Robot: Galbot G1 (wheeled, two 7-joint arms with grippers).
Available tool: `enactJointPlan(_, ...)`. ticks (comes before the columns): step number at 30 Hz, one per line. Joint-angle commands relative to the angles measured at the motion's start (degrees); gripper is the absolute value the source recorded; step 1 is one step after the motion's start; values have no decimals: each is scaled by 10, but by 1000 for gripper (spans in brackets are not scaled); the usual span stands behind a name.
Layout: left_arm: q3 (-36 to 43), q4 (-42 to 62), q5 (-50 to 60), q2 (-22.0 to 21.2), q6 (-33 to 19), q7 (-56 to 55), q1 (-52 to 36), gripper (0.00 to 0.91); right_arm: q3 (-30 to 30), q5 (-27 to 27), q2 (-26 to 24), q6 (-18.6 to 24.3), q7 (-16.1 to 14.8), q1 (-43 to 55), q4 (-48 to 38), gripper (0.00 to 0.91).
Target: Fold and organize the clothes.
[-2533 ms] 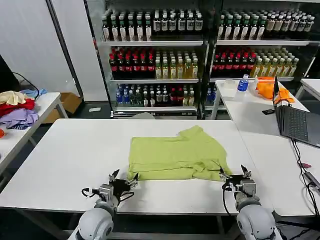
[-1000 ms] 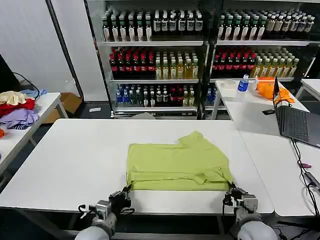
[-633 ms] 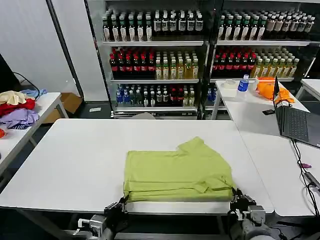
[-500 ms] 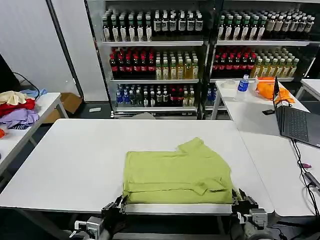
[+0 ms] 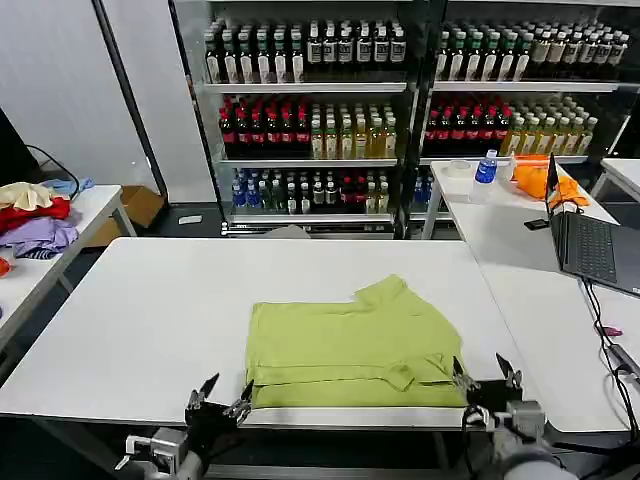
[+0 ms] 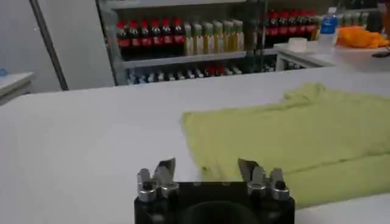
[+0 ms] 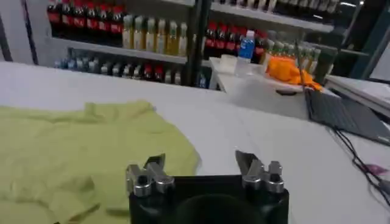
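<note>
Shirt [image 5: 354,343] flat on white table [image 5: 150,310]

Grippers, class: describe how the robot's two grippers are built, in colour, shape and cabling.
The left gripper and right gripper match: a black block body carrying two silvery metal fingers with pointed tips and round bolt heads. A thin black cable loops beside the left one.

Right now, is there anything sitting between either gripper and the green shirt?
Nothing visible. The left gripper and right gripper sit open at the near table edge, just off the lime-green shirt's near corners, with bare tabletop between.
</note>
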Motion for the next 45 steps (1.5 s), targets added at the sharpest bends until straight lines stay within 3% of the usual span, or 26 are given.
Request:
enactJointPlan(1,59,160,-71,24,15,-9,-220,907,-104,43,-1,-2,26,251,-186,907)
enactJointPlan(12,133,326,-90,13,16,-17,-381,907,-166,47,54,-1,33,390,-378,907)
enactJointPlan(21,168,396,-86,-7,16,-9,-450,907,-185,59,100,0,29,475,-510,907)
enactJointPlan(29,180,436,-75,-33,16,-3,-476,907,-181,64,133,2,27,497,-577,907)
enactJointPlan(30,181,439,-76,-33,16,-2,-477,504,-182,60,137,-1,28,499,-593,907)
enactJointPlan(31,182,441,-78,-33,16,-2,-477,262,-182,58,138,-1,29,500,-597,907)
enactJointPlan(33,184,449,-87,-33,15,-1,-478,20,-184,55,141,-1,29,502,-610,907)
enactJointPlan(35,187,455,-85,-33,6,2,-478,20,-184,54,144,-2,33,501,-619,907)
enactJointPlan(36,190,459,-84,-32,2,5,-478,20,-186,53,146,-2,35,499,-620,836)
enactJointPlan(37,191,459,-85,-32,1,5,-478,20,-186,54,146,-2,37,498,-620,343)
enactJointPlan(39,192,459,-93,-32,2,6,-475,20,-188,56,148,-2,38,493,-620,0)
enactJointPlan(45,193,454,-111,-30,3,11,-468,20,-192,65,146,-2,38,478,-604,0)
